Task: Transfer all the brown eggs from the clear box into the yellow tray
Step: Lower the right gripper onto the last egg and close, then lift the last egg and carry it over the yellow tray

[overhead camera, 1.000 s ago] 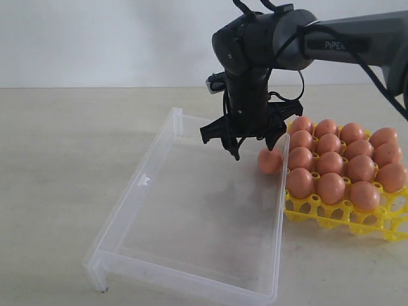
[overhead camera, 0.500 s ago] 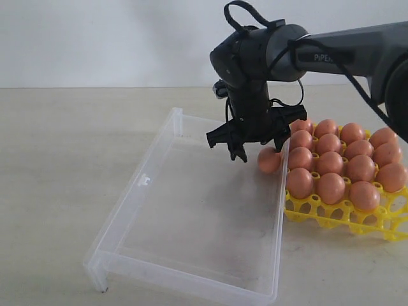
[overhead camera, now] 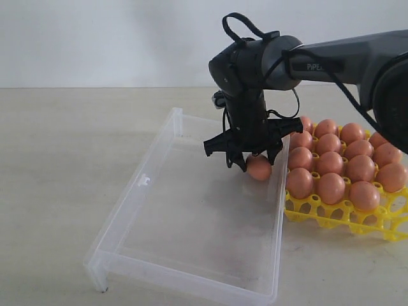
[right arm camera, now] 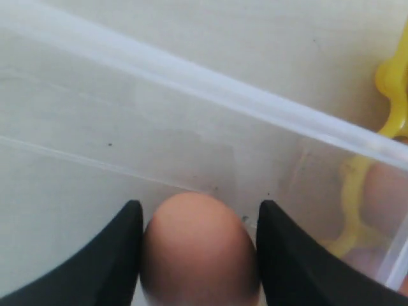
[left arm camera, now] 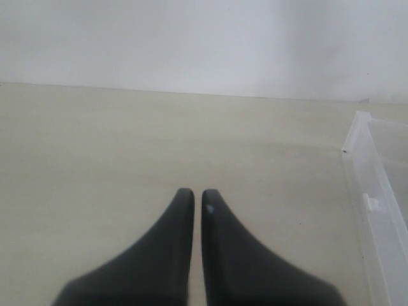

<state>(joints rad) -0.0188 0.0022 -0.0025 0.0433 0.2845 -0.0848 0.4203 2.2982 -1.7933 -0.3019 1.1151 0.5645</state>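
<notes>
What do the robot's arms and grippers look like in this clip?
The right arm has smooth grey tubular links with white PiPER lettering, a rounded black wrist, and black cables looping above it. The right gripper and left gripper have matte black, tapering fingers.

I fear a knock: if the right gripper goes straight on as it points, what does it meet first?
Probably the clear box floor, close below the right gripper; the brown egg sits between its fingers.
</notes>
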